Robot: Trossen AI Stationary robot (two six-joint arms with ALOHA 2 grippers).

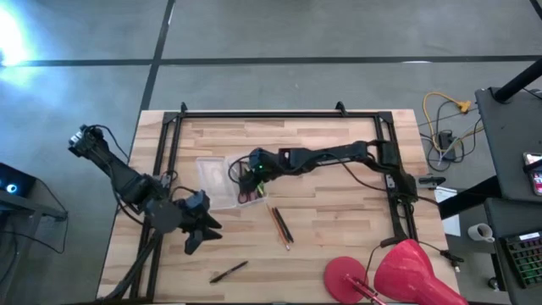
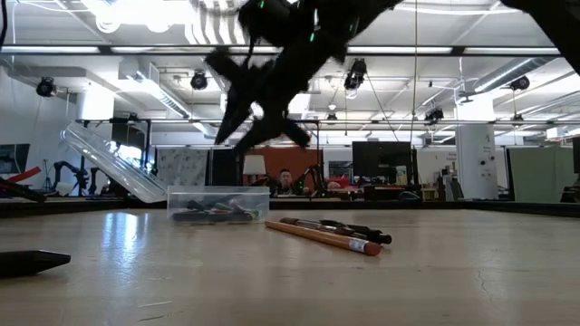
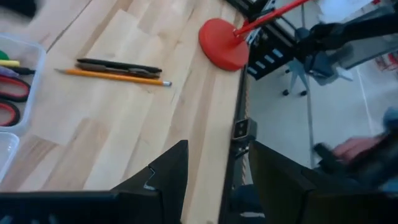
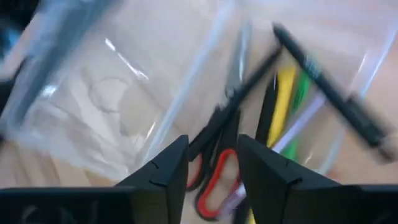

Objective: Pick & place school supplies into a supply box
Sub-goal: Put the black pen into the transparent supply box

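Wood tabletop (image 1: 339,229) runs under both arms, and at its left side the left gripper (image 1: 195,237) waits high over the boards with its fingers spread wide and nothing between them. Just in front of it, near the table's front edge, a dark pen (image 1: 229,272) lies alone. Next comes the supply box (image 1: 222,182), a clear case with its hinged lid (image 2: 113,161) thrown open and tilted up on the left; inside the tray lie red-handled scissors (image 4: 214,177), a yellow pen (image 4: 283,102), a green one (image 4: 301,90) and a black pen (image 4: 329,87) slanting across the others, which may be resting on them or still dropping, I cannot tell which. The right gripper (image 1: 251,174) hangs directly over the tray, above the contents, its fingers partly apart and gripping nothing. Right of the box, on the bare wood, an orange pencil (image 2: 322,236) and two black pens (image 2: 340,228) lie side by side, touching or nearly so. Farthest right, at the front corner, stands a big red round-based object (image 1: 398,275).
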